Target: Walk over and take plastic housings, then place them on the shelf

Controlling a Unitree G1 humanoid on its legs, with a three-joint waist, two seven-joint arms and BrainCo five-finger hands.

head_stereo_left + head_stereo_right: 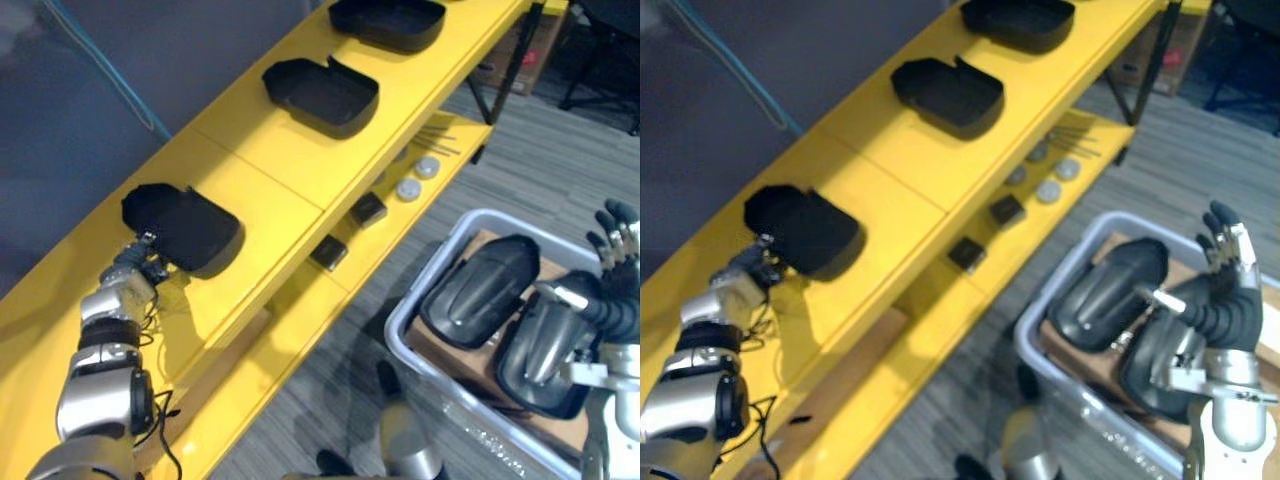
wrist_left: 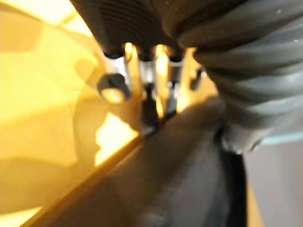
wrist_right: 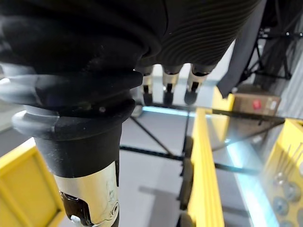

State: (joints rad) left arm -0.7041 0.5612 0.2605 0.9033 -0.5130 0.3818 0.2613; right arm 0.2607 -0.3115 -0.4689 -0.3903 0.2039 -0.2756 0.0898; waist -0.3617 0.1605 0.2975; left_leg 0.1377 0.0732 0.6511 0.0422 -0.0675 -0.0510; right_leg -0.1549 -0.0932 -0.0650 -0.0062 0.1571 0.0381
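Your left wrist view shows the left hand point(image 1: 135, 262) touching the near housing point(image 1: 185, 228) on the yellow shelf point(image 1: 280, 170); grip unclear. Eye views add your right hand point(image 1: 1228, 262), relaxed and empty, above binned housings point(image 1: 480, 290).

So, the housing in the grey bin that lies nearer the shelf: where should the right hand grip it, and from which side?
Probably from above, at its far end. The housing lies domed back up, smooth and rounded, and the second housing crowds its right edge, so the free end offers the fingers of the right hand a rim to curl under.
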